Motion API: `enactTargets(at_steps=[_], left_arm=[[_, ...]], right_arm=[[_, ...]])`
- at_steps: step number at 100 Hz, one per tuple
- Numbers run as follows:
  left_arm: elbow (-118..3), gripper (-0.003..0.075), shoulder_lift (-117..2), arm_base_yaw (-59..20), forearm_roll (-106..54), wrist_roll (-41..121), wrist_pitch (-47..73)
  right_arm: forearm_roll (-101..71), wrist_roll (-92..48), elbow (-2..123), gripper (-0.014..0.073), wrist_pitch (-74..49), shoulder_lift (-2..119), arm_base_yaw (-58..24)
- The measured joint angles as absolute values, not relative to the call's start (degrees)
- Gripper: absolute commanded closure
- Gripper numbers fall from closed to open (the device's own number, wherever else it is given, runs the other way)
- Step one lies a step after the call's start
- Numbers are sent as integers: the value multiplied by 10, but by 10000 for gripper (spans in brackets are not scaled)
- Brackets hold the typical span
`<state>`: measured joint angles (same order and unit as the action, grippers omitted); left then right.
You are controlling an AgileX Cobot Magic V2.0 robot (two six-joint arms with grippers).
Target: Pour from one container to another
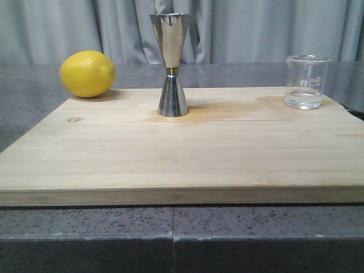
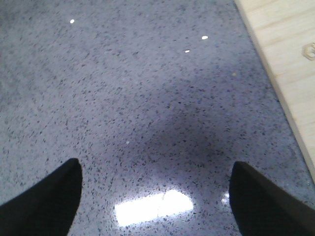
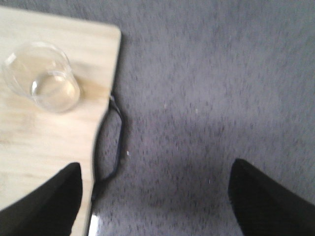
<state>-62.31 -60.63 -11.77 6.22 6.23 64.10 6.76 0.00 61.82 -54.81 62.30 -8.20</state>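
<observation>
You have a wide free area on the front half of the wooden board (image 1: 182, 153); all three things stand along its far edge. The steel jigger (image 1: 172, 65) is upright at the middle of that edge. The glass beaker (image 1: 307, 81) stands near the far right corner, close to the right edge, with a little clear liquid at the bottom. A lemon (image 1: 87, 73) lies at the far left corner, well apart from the jigger.

The board lies on a grey speckled counter (image 1: 170, 227), and grey curtains (image 1: 256, 28) hang behind.

Your left gripper (image 2: 157, 196) is over bare counter beside the board's left edge, its fingers (image 2: 47, 199) wide apart and holding nothing. Your right gripper (image 3: 155, 196) is over the board's right edge; its fingers (image 3: 268, 196) are also wide apart and empty, with the beaker near but not touched. A dark cable (image 3: 115, 142) runs along this edge.
</observation>
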Motion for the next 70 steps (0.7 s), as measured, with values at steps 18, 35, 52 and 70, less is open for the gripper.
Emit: enactTargets(at_steps=[18,35,52,70], left_arm=[[-608,152,-595,-38,28,59,643],[-547,154,-535,3,5,54,597],[-487,155,-441,9,-16,42,534],[-453,155,-357,9,-25,39,518]], right_arm=[[-85,-104,599,42,-542,607,9],[-109,-121,543,42,-515,538,24],[-112,-123,498,42,-489,451,24],[-111,-123,459,42,-466,356,24]])
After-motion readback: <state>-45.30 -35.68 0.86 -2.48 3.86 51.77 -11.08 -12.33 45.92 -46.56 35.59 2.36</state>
